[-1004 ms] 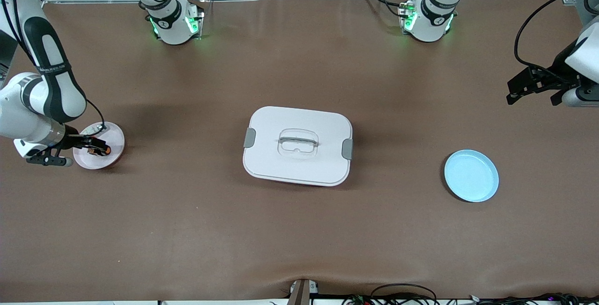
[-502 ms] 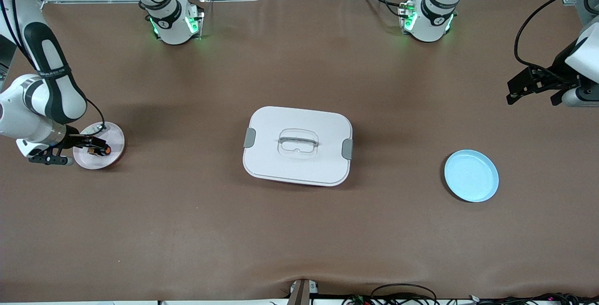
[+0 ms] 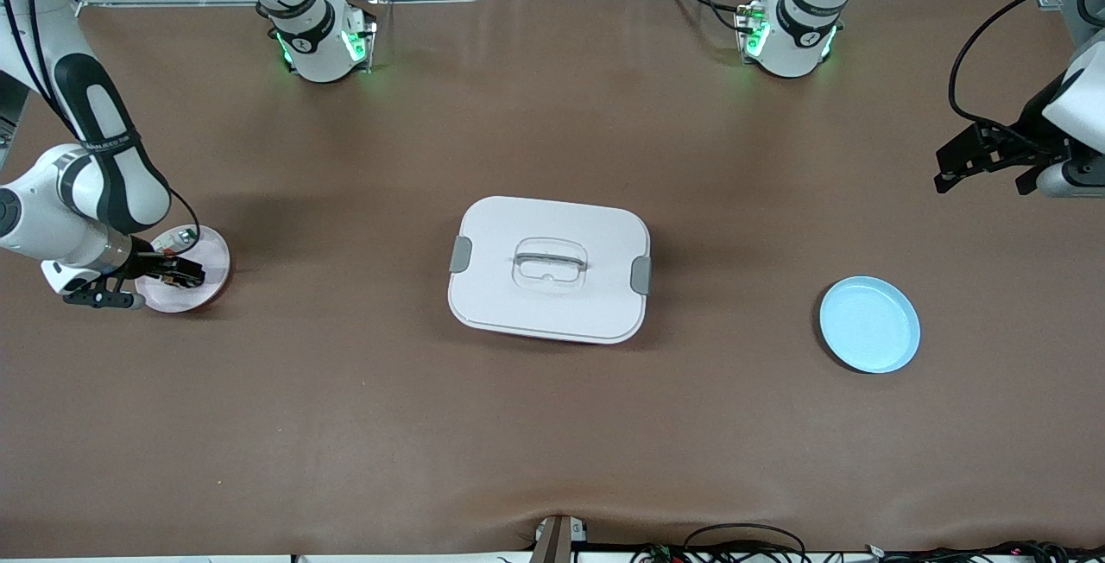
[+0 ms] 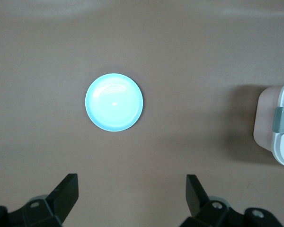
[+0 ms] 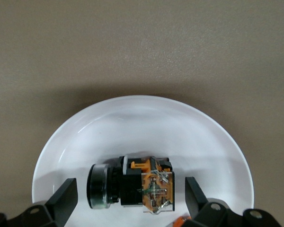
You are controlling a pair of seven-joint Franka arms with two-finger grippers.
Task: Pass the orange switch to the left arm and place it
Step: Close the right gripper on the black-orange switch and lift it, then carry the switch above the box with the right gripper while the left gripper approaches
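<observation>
The orange switch lies on its side on a pink plate, black body with an orange and clear end. My right gripper is open and low over it, one finger on each side with a gap to each. In the front view the right gripper covers the switch on the pink plate at the right arm's end. The white box sits mid-table. My left gripper waits open and empty in the air at the left arm's end, as the left wrist view shows.
A blue plate lies between the box and the left arm's end; it shows in the left wrist view with a corner of the box. A small silver-and-clear piece sits on the pink plate's rim. An orange bit lies beside the switch.
My right arm has shifted a little over the pink plate, and the orange cap seen at its fingertips earlier is now covered by the gripper. The left arm has not moved.
</observation>
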